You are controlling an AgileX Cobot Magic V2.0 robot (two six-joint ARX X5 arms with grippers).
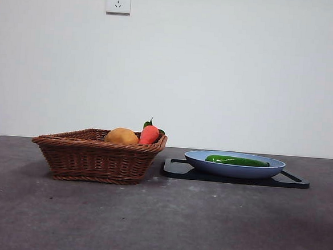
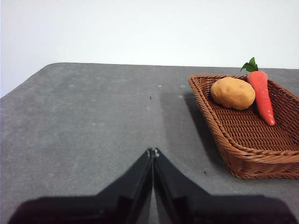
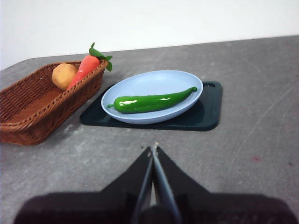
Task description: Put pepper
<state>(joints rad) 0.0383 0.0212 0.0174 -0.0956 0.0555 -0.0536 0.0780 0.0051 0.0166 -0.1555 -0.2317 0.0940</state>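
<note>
- The pepper [image 1: 237, 161] [image 3: 152, 101] lies flat in the plate [image 1: 198, 159] [image 3: 154, 79], stretched along the plate's length, its thin tip almost at one end of the rim and its stalk end near the other; nothing is touching it
- The plate is pale blue and oval, and sits on a dark tray [image 1: 177, 169] [image 3: 210, 109] that shows past it on all sides
- Just beside the tray stands a brown wicker basket [image 1: 95, 160] [image 2: 243, 158] [image 3: 28, 123], close to it but apart; in the front view the basket is toward the left edge of the desk [image 1: 160, 222] [image 2: 84, 116] [image 3: 233, 149] and the tray toward the right
- In the basket's far end a potato [image 1: 121, 136] [image 2: 232, 93] [image 3: 64, 75] and a carrot [image 1: 149, 134] [image 2: 261, 95] [image 3: 85, 70] lie side by side, the carrot's green top over the rim
- The right gripper [image 3: 153, 150] hangs over bare desk near the tray, its jaws pressed together and holding nothing, well short of the pepper
- The left gripper [image 2: 153, 151] is likewise closed and empty, over open desk beside the basket
- A wall socket [image 1: 118, 1] sits high on the white wall behind
</note>
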